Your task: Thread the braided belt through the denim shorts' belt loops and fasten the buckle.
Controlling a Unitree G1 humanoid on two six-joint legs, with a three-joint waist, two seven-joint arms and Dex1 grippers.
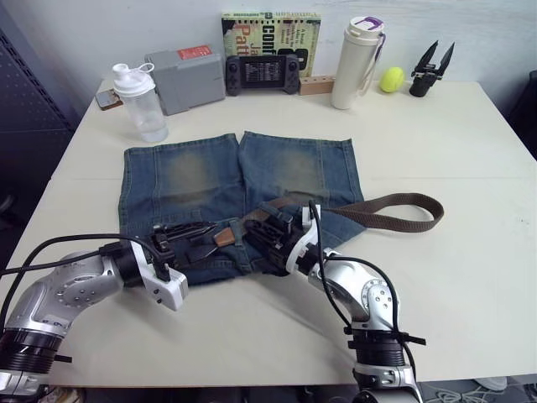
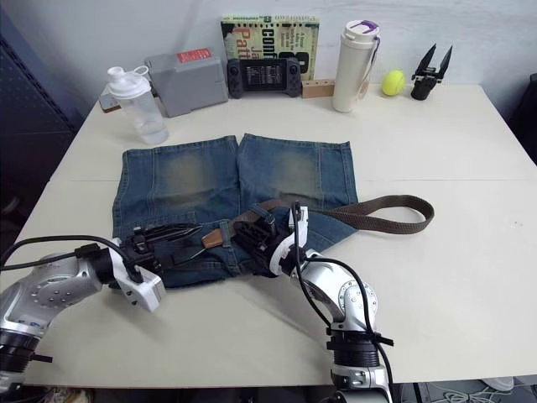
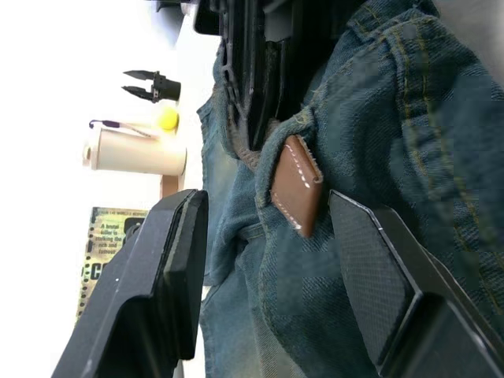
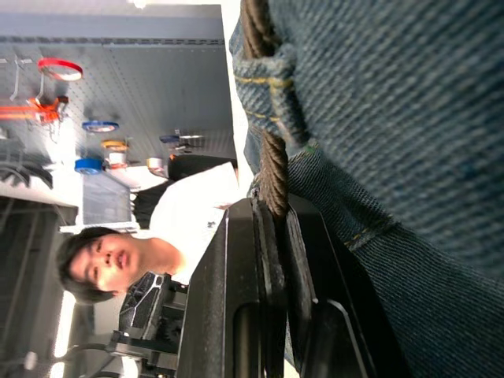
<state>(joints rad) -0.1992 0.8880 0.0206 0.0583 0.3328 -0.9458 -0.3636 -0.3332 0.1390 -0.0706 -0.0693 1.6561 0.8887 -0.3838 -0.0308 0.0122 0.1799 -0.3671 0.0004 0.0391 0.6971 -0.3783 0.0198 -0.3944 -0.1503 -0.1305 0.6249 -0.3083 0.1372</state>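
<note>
The faded denim shorts (image 1: 239, 197) are spread flat on the pale table (image 1: 470, 252), waistband at the near edge. The braided belt (image 1: 394, 211), a woven brown strap, is looped out to the right. Its smooth stitched leather tip (image 3: 298, 186) is framed by the left gripper (image 3: 272, 260), whose ribbed black fingers are held apart. The right gripper (image 4: 272, 260) is clamped together on the braided belt beside a belt loop (image 4: 272, 98).
</note>
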